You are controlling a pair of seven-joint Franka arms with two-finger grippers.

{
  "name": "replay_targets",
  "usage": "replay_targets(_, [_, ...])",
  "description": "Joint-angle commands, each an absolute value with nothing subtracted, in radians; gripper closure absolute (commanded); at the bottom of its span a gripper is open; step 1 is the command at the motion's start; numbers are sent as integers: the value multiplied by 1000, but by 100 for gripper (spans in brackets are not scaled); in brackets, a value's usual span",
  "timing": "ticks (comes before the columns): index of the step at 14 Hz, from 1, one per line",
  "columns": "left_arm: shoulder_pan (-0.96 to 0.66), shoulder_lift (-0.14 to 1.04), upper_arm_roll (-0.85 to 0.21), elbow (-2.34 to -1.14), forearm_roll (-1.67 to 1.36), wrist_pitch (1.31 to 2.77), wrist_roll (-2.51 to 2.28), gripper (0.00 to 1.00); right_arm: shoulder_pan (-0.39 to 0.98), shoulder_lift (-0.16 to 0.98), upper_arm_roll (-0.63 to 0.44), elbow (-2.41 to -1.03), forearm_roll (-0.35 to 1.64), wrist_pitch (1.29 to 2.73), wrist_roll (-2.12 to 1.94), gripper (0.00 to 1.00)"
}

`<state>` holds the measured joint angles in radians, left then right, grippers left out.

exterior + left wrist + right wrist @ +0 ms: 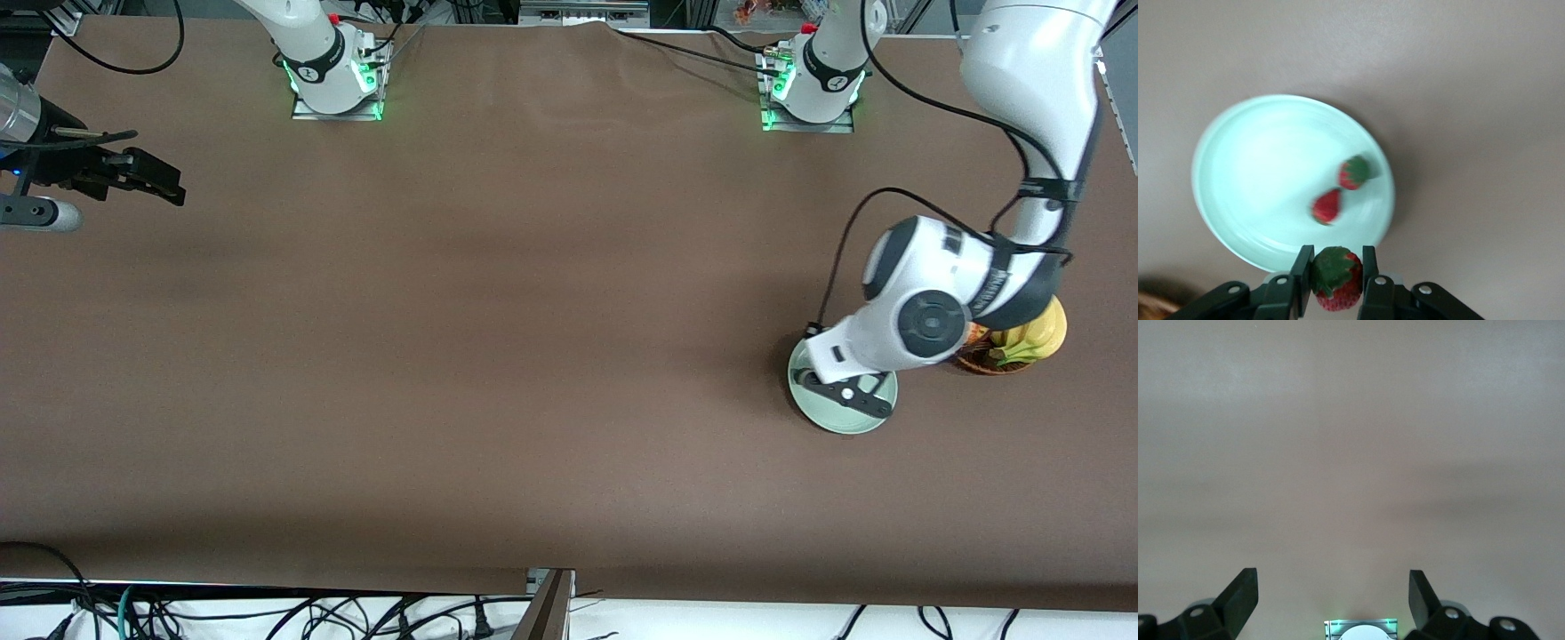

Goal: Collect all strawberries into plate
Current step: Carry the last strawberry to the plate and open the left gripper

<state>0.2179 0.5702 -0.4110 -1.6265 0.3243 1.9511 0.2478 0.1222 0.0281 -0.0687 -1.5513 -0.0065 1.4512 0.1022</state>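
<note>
The left tool (pixel 1335 277) hangs over the plate (pixel 822 416) at the left arm's end of the counter (pixel 498 356). Its fingers (pixel 1302 270) are closed narrow on one strawberry (pixel 1336 279), gripping it on two sides with the green cap facing the wrist camera. In the left wrist view this held berry sits above the plate's rim.

Two more strawberries lie inside the plate, close together but apart: one (pixel 1355 172) with its leafy cap showing, the other (pixel 1327 206) just beside it.

A wicker basket (pixel 982 358) holding bananas (pixel 1036 338) stands beside the plate, partly hidden by the left arm.

The right arm waits at its own end of the counter. The right tool (pixel 1333 597) is spread wide, holding nothing, over bare counter.
</note>
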Motion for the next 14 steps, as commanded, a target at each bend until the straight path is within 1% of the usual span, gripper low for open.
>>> replay_targets(1, [252,652,-422,-1557,350,1992,556,92,118,40,-63,-1528,-18,1451,92,0])
replay_targets(4, [277,687,-414,-1554,348,2037,630,85,114,46,-64,-1528,-17,1457,92,0])
replay_targets(5, [290,698,-416,-1554,347,2039,644,70,112,46,-66,-1528,-17,1457,92,0])
replay_targets(6, [288,701,-416,-1554,345,2039,649,44,110,46,-67,-1528,-15,1457,92,0])
replay_targets(7, [290,700,-416,-1551,344,2039,652,0,109,46,-67,-1528,-15,1457,92,0])
replay_targets(12, [285,684,-426,-1549,334,2026,647,0,109,46,-69,-1528,-15,1448,92,0])
replay_targets(14, [284,651,-463,-1545,330,1981,629,0,109,46,-69,-1528,-15,1453,92,0])
